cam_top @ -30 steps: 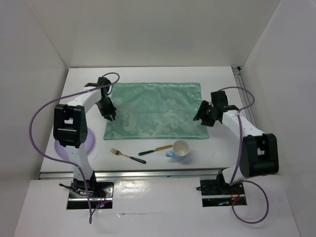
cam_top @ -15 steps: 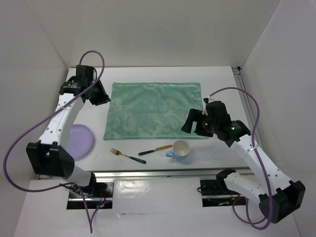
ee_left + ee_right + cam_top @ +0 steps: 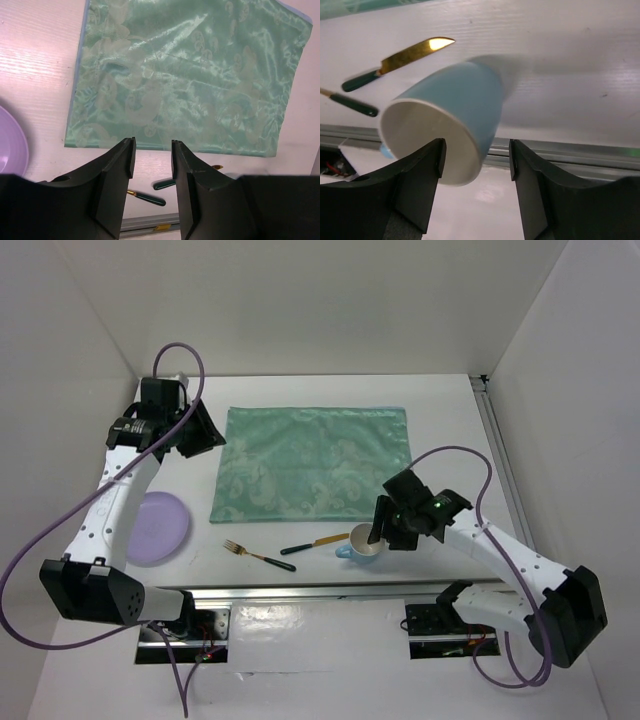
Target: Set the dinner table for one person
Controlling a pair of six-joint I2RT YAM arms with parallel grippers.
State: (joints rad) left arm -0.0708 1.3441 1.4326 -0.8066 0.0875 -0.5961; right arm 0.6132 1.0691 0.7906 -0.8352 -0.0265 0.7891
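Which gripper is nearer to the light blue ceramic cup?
Right. The right gripper is open at the cup; the left gripper is far away, across the teal cloth mat.

Left gripper [image 3: 152,145] agape — teal mat [image 3: 190,75] beyond, purple plate [image 3: 10,142] left.

Lab test cell, not a home: plain white panels [image 3: 300,310] wall in my white surface [image 3: 450,410], metal rail [image 3: 493,440] along its edge, purple cables [image 3: 455,448] exposed.
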